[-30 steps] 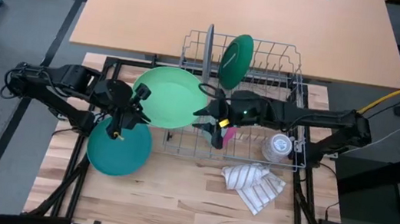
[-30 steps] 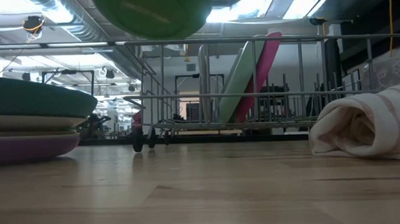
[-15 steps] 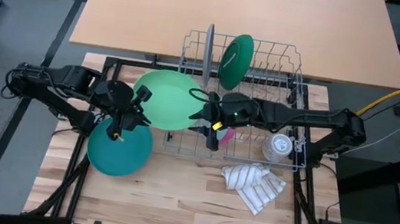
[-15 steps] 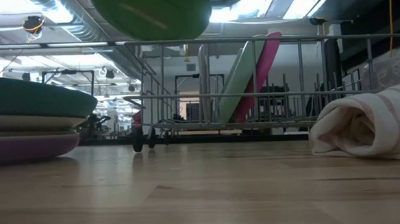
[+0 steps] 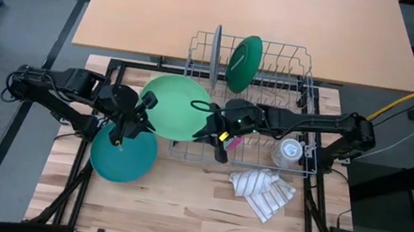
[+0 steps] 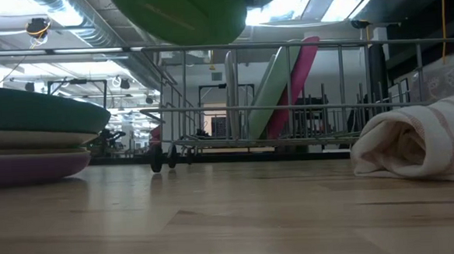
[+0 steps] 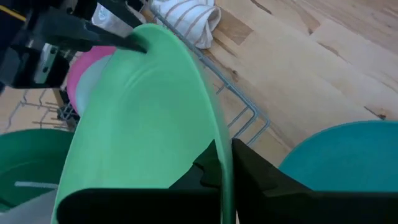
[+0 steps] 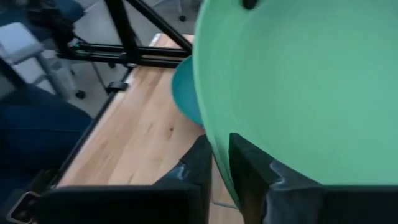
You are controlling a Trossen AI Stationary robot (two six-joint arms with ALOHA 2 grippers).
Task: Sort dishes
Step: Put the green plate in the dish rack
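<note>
The left gripper (image 5: 141, 115) and right gripper (image 5: 204, 129) are both pinching opposite rims of the light green plate (image 5: 176, 105), hanging above the table (image 5: 179, 208) between the teal plate stack (image 5: 122, 155) and wire rack (image 5: 298, 156), striped cloth (image 5: 261, 191) nearby.

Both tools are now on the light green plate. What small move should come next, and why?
Probably the left tool should open and let go. The right tool now pinches the opposite rim of the light green plate, held in the air beside the rack, so this looks like a handover.
</note>
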